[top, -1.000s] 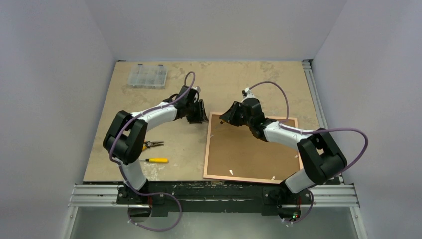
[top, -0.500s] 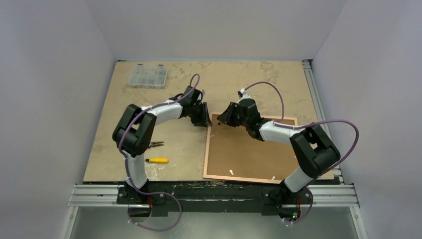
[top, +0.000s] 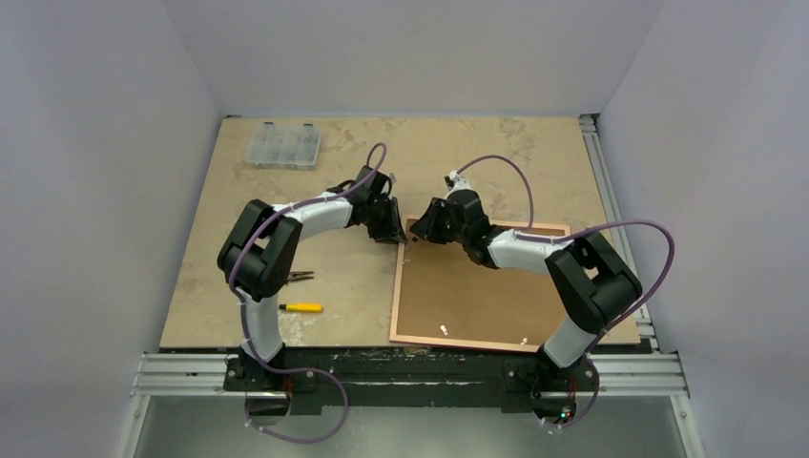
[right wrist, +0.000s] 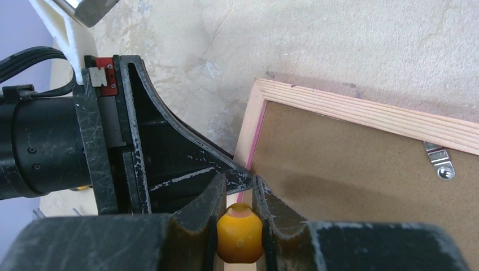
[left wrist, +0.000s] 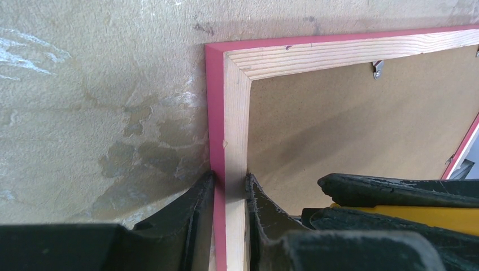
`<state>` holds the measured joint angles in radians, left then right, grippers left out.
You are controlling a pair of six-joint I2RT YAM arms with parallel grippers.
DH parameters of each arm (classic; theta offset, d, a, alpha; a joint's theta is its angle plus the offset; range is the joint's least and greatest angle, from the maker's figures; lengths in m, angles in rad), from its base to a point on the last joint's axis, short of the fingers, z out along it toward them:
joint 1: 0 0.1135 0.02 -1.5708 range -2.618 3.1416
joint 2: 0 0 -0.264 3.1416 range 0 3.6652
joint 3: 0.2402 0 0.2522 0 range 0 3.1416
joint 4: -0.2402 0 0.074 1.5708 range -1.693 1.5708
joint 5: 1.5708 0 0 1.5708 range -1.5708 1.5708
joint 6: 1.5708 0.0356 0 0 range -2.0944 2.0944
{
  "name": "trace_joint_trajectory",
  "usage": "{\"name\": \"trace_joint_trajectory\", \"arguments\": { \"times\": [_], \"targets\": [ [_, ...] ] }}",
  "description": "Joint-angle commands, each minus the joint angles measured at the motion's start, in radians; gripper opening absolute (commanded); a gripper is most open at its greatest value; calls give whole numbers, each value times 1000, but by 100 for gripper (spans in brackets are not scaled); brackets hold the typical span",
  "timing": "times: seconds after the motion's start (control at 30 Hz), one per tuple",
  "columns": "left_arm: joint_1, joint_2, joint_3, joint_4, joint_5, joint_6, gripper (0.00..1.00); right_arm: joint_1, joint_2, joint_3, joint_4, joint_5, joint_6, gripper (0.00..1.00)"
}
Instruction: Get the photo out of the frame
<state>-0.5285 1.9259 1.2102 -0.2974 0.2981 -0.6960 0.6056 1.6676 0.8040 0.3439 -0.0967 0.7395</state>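
Your left tool (left wrist: 230, 180) is pinched narrow on the left rail of the frame (left wrist: 237, 96), near its far corner. The right tool (right wrist: 239, 182) is just beside it, clamped on a yellow object (right wrist: 239, 226). The frame lies face down toward the near right corner of the desk (top: 458, 153), with the photo (top: 477, 291) brown back up. Heads up: your tools are crowded enough to knock together. And with that metal clip (right wrist: 439, 160) over the board, I'd guess lifting drags the photo along.

No readable text, label, brand, number or sign shows anywhere in these views.
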Motion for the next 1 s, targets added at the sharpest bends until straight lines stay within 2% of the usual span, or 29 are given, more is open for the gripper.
{"name": "trace_joint_trajectory", "arguments": {
  "times": [0.0,0.33,0.97],
  "targets": [
    [3,-10,17,-25,-20,2,3,30,-6,45,-7,53,-47,0],
    [4,-12,20,-26,-19,7,0,67,-21,64,-125,88,-92,0],
    [4,-10,25,-31,-27,15,0,94,-44,34,-155,33,-111,0]
  ]
}}
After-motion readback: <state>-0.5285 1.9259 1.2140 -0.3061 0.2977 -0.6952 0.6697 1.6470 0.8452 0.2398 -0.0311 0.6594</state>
